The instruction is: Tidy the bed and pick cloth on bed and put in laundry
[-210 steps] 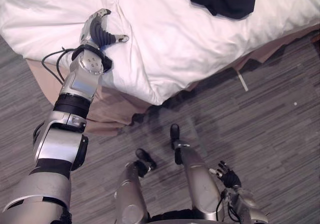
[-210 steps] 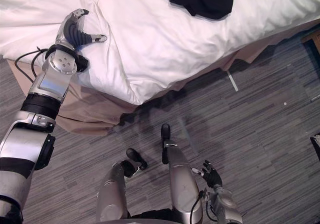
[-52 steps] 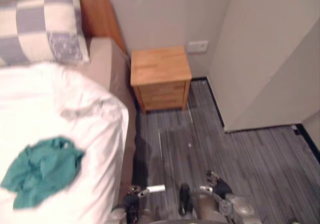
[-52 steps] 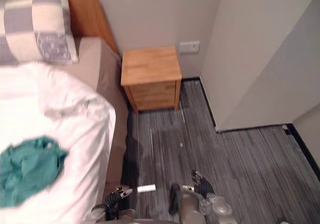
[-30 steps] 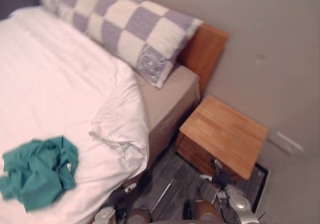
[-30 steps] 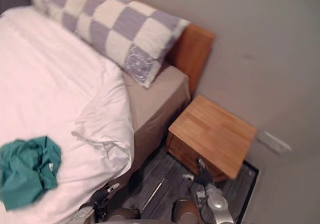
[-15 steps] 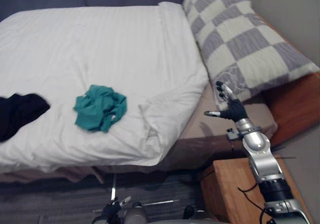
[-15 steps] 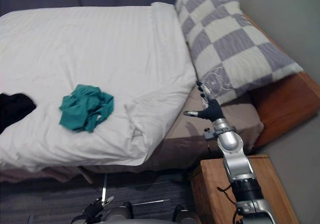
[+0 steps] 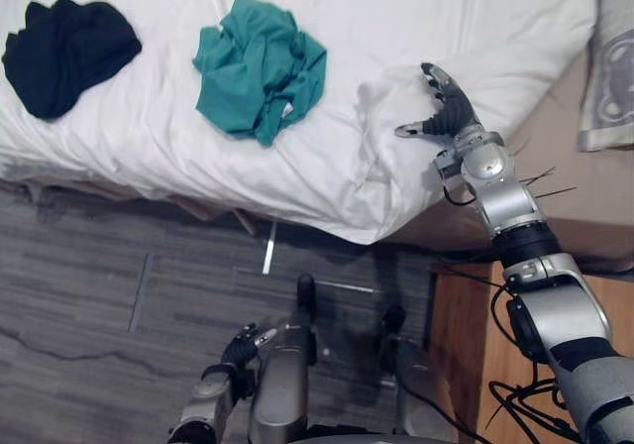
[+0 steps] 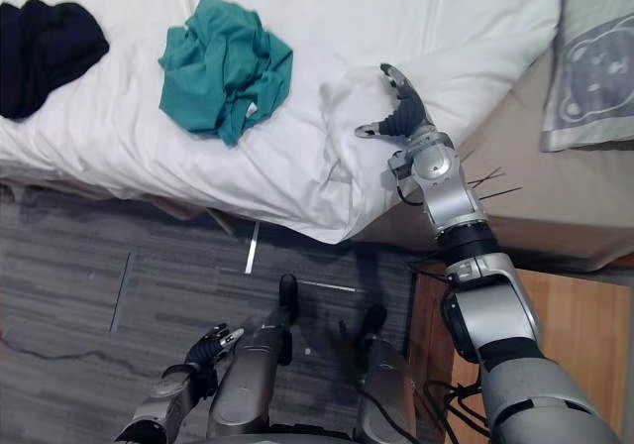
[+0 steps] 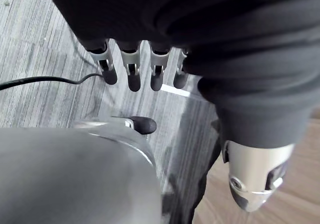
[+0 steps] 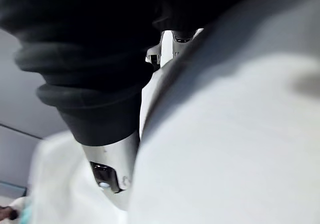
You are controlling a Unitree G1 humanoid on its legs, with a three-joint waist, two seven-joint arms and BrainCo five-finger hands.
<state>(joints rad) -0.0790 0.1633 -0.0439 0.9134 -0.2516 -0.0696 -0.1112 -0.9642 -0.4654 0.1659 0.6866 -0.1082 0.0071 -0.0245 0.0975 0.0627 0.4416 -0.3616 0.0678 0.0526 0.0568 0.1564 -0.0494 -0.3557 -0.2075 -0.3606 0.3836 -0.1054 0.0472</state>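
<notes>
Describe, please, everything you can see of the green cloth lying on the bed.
The green cloth is a crumpled heap of soft, thin-looking teal fabric, with a small pale patch near one edge. It rests on the white duvet, apart from the black cloth to its left and the right hand to its right; nothing holds it.

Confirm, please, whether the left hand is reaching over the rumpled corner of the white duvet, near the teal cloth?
No: the right hand reaches over the rumpled corner of the white duvet, near the teal cloth, as the left eye view shows.
</notes>
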